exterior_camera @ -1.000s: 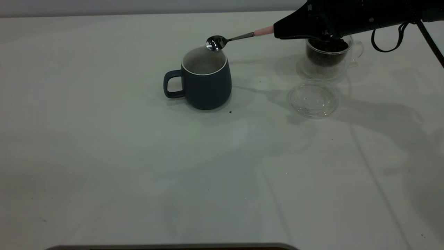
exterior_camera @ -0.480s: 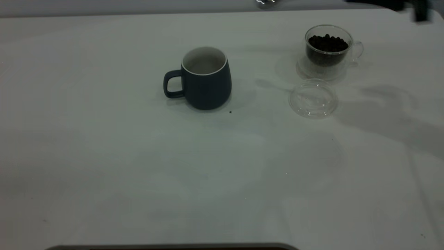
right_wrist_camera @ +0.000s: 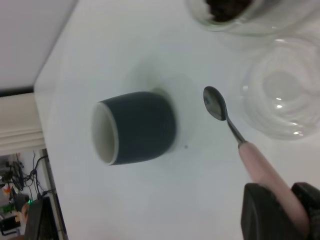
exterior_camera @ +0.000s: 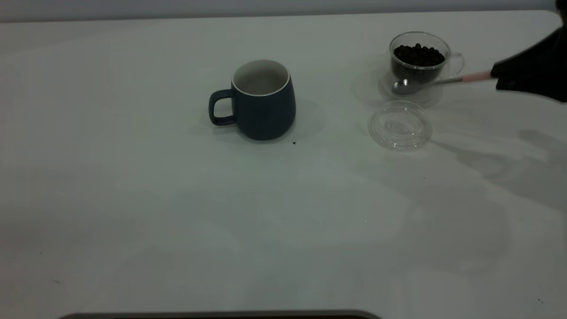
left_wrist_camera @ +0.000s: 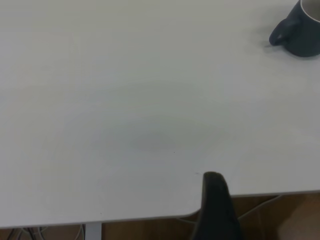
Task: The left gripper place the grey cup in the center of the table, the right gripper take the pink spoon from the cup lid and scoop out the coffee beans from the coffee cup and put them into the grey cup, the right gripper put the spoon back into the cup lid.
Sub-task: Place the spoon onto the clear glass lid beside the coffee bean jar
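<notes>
Right gripper (exterior_camera: pixel 498 79) comes in from the right of the coffee cup (exterior_camera: pixel 420 62), clamped on the pink end of the pink spoon (exterior_camera: pixel 436 82), and the spoon is held clear of the table (exterior_camera: pixel 177 212). Its metal bowl hangs in front of the coffee cup's lower wall, just above the cup lid (exterior_camera: pixel 400 125), which lies flat right beside the coffee cup on the near side. Coffee beans (exterior_camera: pixel 418 54) fill the coffee cup close to its rim. The grey cup (exterior_camera: pixel 261 99) stands upright well to the left of the coffee cup, handle turned away from it. The left gripper is open
</notes>
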Controlling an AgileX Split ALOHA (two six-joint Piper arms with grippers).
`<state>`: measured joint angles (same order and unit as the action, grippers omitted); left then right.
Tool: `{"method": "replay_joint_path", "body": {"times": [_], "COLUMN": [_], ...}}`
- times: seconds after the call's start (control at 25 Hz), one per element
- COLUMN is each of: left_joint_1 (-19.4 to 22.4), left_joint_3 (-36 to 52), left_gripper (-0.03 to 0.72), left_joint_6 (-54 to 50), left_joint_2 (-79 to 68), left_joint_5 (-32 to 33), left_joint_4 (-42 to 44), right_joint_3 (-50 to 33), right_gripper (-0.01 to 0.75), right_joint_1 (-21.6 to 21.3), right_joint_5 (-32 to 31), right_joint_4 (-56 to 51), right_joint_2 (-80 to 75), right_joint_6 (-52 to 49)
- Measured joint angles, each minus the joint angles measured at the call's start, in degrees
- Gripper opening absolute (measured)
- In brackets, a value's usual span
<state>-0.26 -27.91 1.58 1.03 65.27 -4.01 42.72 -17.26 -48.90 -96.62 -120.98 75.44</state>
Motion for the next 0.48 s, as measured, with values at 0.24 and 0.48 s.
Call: {"method": "replay_joint_path", "body": {"times": [0.24,0.48], "left_joint_1": [0.0,0.0], "left_joint_3": [0.0,0.0], "left_gripper": [0.569,0.569], "left_joint_6": [0.0,0.0], "left_joint_2": [0.0,0.0], "left_joint_5": [0.0,0.0], "left_joint_4": [0.0,0.0], "right_joint_3": [2.5,2.7], "right_gripper": [0.114,0.114], "right_joint_1": [-0.1,-0.1], "right_joint_5": [0.0,2.3], "right_joint_4": [-1.2,-5.8], "right_joint_2": [-6.2,-8.4], "right_joint_6": [0.0,1.9]}}
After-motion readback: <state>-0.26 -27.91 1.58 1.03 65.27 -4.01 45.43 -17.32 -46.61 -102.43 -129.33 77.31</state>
